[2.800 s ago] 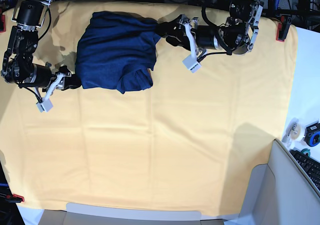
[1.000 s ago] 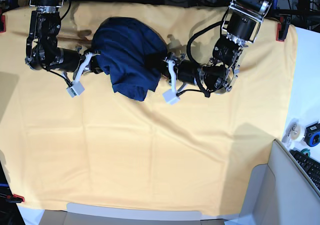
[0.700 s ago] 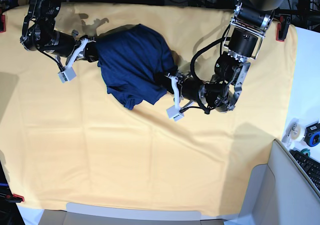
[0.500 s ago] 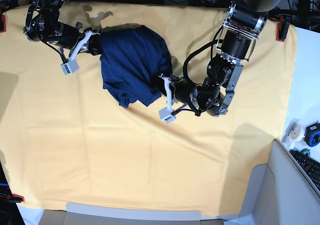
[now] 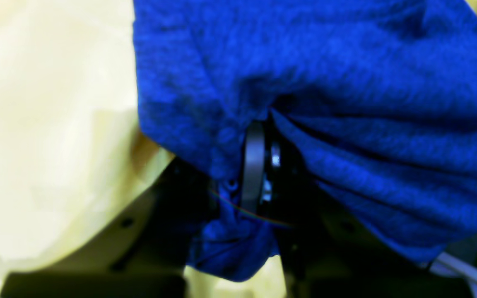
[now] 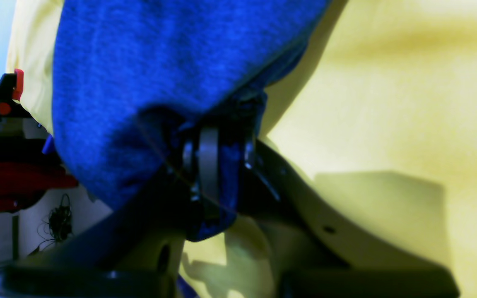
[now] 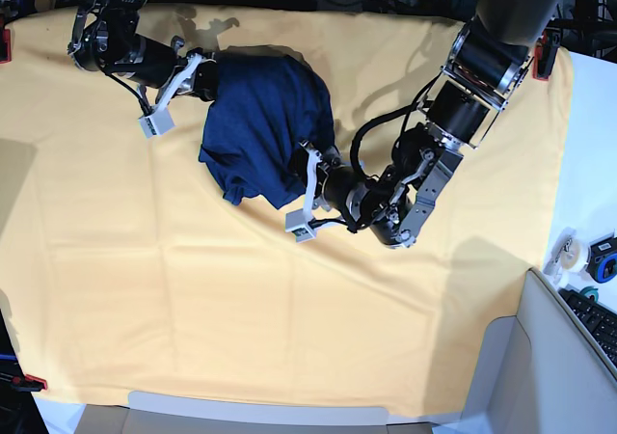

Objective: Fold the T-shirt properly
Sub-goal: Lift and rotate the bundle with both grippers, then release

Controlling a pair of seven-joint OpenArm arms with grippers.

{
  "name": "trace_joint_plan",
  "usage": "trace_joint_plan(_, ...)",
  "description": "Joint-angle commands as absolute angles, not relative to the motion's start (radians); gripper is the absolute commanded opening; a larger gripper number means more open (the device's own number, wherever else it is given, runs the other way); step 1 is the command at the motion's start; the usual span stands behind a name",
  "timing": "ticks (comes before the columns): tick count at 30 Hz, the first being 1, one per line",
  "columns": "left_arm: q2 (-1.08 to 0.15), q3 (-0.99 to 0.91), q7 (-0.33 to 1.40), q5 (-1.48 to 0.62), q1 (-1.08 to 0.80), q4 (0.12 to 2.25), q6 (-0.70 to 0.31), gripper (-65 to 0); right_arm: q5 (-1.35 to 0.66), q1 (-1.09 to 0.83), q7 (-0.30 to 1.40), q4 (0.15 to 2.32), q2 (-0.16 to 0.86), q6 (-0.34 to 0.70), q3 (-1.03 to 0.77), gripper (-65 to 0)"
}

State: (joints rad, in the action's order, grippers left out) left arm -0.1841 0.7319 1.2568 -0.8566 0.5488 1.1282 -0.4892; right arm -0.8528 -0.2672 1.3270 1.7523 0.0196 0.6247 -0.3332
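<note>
Two claws clamped on T-shirt [image 7: 265, 130]

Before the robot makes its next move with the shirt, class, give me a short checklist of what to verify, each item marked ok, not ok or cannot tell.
1. Left claw shut on the T-shirt: ok; the wrist view shows fabric pinched.
2. Right claw shut on the T-shirt: ok.
3. T-shirt spread flat: not ok; it hangs bunched between the two claws.
4. Sleeves located: cannot tell; hidden in the bundle.
5. Yellow table cloth bare where the shirt would be laid: ok.
6. Table cloth not caught in either claw: cannot tell.
</note>
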Motion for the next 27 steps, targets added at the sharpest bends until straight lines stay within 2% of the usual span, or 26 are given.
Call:
trace_joint_plan(1,-0.205,0.73,1.27,-0.796,0.585,1.133,-0.475,-65.0,-0.845,-0.265,1.337,1.767,0.007,0.63,-0.309,-64.0)
trace_joint_plan(6,-0.232,0.73,1.27,-0.796,0.607,1.133,-0.475,-65.0,-0.739,-0.263,1.337,1.767,-0.019,0.63,-0.265,-64.0)
trace_joint_plan(11,-0.249,0.73,1.27,-0.796,0.618,1.135,-0.475,-65.0,-0.656,-0.242,1.337,1.768,-0.004,0.63,-0.269,-64.0)
trace_joint_plan(14,-0.265,0.731,1.27,-0.796,0.618,1.138,-0.476,-65.0,-0.639,-0.231,1.337,1.768,0.033,0.63,-0.269,-64.0)
trace_joint_plan(21,-0.268,0.723,1.264,-0.796,0.613,1.141,-0.476,-64.8,-0.638,-0.213,1.337,1.782,0.047,0.63,-0.269,-63.7)
trace_joint_plan(24,-0.268,0.72,1.248,-0.797,0.613,1.141,-0.476,-56.9,-0.636,-0.219,1.337,1.836,0.047,0.568,-0.266,-62.3)
trace_joint_plan(27,-0.269,0.717,1.245,-0.799,0.615,1.152,-0.476,-45.4,-0.638,-0.22,1.337,1.917,0.051,0.47,-0.266,-54.5)
